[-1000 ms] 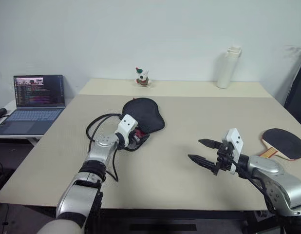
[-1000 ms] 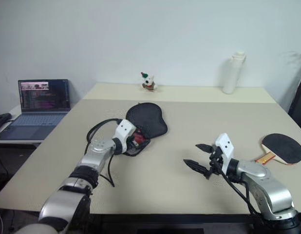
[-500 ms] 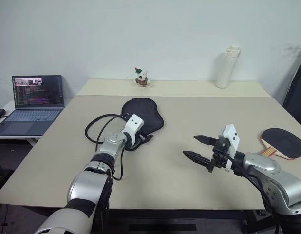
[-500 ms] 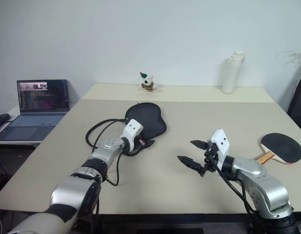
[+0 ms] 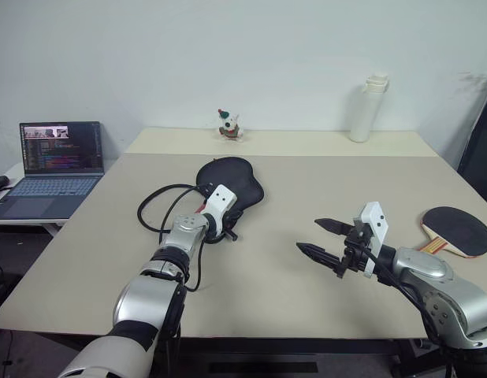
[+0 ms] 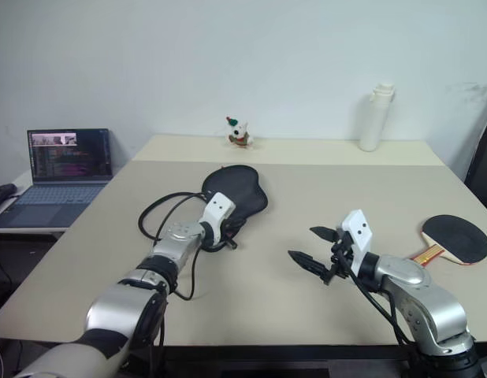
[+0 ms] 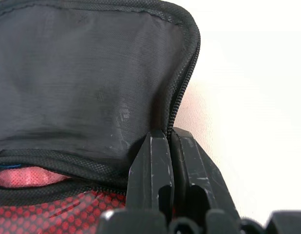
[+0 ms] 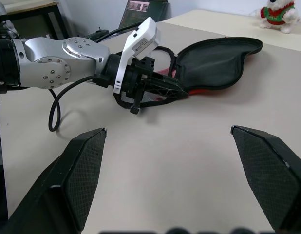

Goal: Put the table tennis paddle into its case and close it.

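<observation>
While the head views set the black fabric paddle-shaped case (image 5: pixel 230 179) mid-table with the left gripper (image 5: pixel 228 230) at its near edge, the black-faced table tennis paddle (image 5: pixel 459 231) lay well apart at the table's right edge, its tan-and-red handle partly hidden behind the right arm. The right gripper (image 5: pixel 320 239) hovered over bare tabletop, fingers spread wide. From the left wrist, both fingers (image 7: pixel 153 168) were pressed together, pinching the case's zippered rim beside red mesh lining. From the right wrist, the case's flap stood raised; the pinch itself was hard to make out.
</observation>
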You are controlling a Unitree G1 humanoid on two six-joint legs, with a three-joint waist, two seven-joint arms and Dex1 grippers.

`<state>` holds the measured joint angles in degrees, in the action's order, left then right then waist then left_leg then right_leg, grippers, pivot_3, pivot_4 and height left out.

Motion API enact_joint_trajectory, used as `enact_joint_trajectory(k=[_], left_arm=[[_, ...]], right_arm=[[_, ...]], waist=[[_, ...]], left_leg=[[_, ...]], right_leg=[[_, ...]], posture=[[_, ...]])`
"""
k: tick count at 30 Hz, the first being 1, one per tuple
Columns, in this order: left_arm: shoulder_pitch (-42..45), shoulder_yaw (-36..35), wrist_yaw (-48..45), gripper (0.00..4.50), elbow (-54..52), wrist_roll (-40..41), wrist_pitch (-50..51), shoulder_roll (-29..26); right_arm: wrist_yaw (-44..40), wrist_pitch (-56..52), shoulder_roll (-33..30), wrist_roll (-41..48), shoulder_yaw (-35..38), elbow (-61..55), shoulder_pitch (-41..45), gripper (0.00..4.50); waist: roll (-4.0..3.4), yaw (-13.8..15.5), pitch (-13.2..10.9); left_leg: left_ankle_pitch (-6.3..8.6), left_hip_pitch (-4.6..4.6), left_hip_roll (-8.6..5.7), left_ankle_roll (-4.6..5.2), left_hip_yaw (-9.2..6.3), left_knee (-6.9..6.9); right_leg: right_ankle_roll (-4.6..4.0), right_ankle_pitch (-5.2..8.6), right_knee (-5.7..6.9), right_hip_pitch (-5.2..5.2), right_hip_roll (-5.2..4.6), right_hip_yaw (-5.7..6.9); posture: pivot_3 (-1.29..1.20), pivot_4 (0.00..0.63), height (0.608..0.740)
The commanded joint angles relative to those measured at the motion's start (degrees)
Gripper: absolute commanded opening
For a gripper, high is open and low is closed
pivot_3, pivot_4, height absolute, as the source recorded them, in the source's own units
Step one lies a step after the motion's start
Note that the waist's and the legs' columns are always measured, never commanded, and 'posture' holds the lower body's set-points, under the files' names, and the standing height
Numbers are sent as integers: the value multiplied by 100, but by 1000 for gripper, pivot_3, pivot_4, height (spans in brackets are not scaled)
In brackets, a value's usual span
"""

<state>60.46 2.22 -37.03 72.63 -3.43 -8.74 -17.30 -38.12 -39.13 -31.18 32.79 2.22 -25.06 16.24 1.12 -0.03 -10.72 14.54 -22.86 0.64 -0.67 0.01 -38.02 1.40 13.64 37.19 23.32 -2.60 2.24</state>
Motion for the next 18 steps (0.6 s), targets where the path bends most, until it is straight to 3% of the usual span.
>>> enact_joint_trajectory(k=[1,4,13,18], left_arm=[[226,-180,19,60,-129,110,-261,36],[341,-149,-288,60,-234,118,-459,207],[-34,474,-2571,60,-928,85,-1040,1061],[-416,786,-3238,60,-1205,32,-974,1117]], right_arm=[[20,105,-18,72,156,-168,27,4500],[21,95,-34,87,193,-168,31,4500],[130,14,-40,156,309,-346,-110,4500],[219,-47,-68,209,396,-527,-294,4500]], waist=[[0,0,0],[0,2,0],[0,42,0],[0,-22,0]], left_leg=[[0,0,0,0,0,0],[0,-1,0,0,0,0],[1,-6,-6,1,11,0],[1,2,4,2,9,1]], right_leg=[[0,0,0,0,0,0],[-2,-1,0,0,0,0],[-9,-8,-10,0,-7,-5],[-6,-5,-3,1,11,-10]], posture=[[0,150,740],[0,150,740],[0,150,740],[0,150,740]])
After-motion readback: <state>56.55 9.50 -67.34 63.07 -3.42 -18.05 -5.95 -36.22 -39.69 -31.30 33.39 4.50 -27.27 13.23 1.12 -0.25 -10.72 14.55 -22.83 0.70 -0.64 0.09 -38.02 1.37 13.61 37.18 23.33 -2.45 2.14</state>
